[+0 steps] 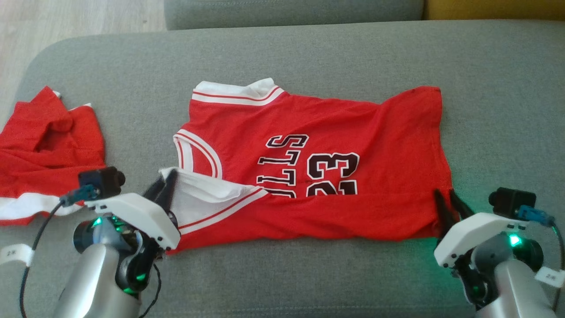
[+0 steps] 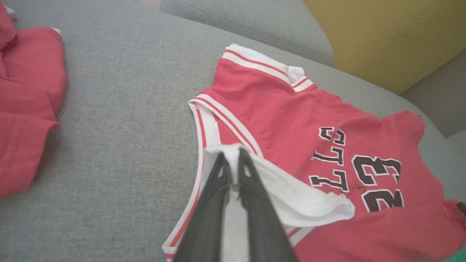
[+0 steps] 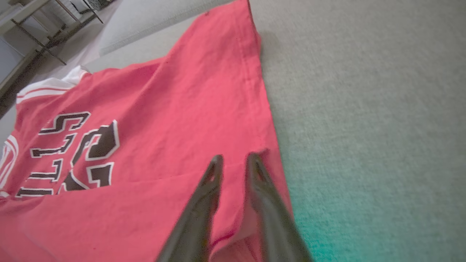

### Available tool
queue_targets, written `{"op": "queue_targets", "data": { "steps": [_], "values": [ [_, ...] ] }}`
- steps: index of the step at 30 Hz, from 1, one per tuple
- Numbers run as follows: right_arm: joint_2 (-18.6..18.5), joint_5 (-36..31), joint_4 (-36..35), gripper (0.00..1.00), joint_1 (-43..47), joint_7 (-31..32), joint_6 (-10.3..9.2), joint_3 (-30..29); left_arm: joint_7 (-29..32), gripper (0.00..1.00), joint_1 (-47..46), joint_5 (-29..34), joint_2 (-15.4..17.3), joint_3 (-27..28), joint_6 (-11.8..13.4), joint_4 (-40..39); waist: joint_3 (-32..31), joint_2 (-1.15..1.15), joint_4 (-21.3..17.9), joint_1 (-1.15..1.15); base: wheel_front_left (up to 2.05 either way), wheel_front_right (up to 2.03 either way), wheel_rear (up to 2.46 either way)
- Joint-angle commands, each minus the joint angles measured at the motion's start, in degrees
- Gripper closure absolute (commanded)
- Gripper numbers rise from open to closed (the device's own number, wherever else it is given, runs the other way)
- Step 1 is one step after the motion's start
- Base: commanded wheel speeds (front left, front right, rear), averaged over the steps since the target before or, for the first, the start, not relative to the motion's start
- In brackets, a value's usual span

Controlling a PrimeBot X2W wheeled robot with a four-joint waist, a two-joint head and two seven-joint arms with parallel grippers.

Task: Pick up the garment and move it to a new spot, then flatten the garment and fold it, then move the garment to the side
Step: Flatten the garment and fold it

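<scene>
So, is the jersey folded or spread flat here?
Partly folded: the jersey has its near long edge turned over its front, hiding the lower part of the 23; the rest lies spread.

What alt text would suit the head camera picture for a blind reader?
A red jersey numbered 23 lies spread on a grey cushion, its near edge folded over. The robot's left hand pinches its white lining; the right hand, fingers slightly parted, sits at the near right corner.
</scene>
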Motion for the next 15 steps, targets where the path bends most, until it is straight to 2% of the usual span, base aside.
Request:
{"op": "queue_targets", "data": {
  "steps": [1, 10, 15],
  "values": [
    [-1.0, 0.4, -1.9, 0.00, -2.5, -2.0, -0.04, 2.3, -2.0, 0.00, -3.3, 0.8, 1.3, 1.7, -0.2, -1.2, 0.2, 0.00, -0.1, 0.00, 0.00, 0.00, 0.00],
    [-1.8, -4.3, -7.5, 0.00, -0.5, -14.8, -0.04, 5.7, -17.7, 0.00, -0.5, 8.1, 1.0, 1.7, 4.6, -2.0, -0.4, 0.00, -0.3, 0.00, 0.00, 0.00, 0.00],
    [-1.7, -7.3, -12.7, 0.00, 1.5, -19.9, -0.04, 6.4, -23.3, 0.00, 2.4, 11.0, 0.7, 2.3, 7.8, -4.9, -1.5, 0.00, -0.2, 0.00, 0.00, 0.00, 0.00]
  ]
}}
